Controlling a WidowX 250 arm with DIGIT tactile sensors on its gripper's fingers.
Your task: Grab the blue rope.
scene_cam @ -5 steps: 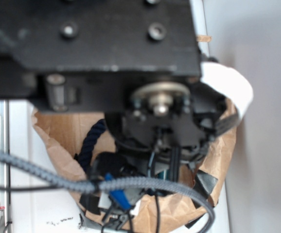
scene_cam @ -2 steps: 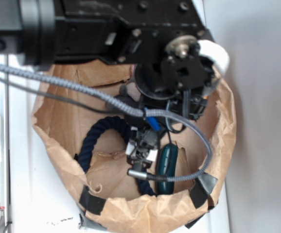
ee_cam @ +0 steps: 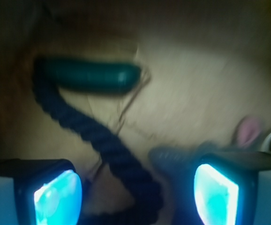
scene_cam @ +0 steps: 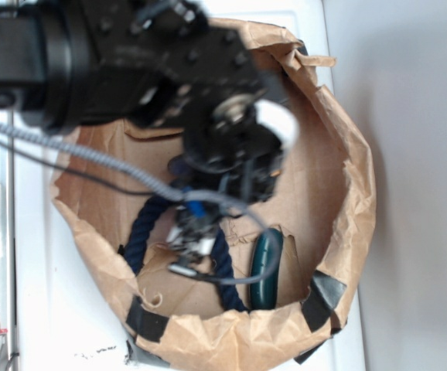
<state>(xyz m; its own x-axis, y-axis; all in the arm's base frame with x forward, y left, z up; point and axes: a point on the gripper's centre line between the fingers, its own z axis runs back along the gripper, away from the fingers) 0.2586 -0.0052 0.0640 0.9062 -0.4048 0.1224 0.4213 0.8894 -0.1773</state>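
**Open pincer above the blue rope in a paper bag**

Seen from the wrist, the gripper is spread wide and holds nothing. The blue rope runs from ten o'clock down between the fingers to six o'clock. A green cucumber toy lies at about ten to eleven o'clock, touching the rope's far end. All sit inside a brown paper bag.
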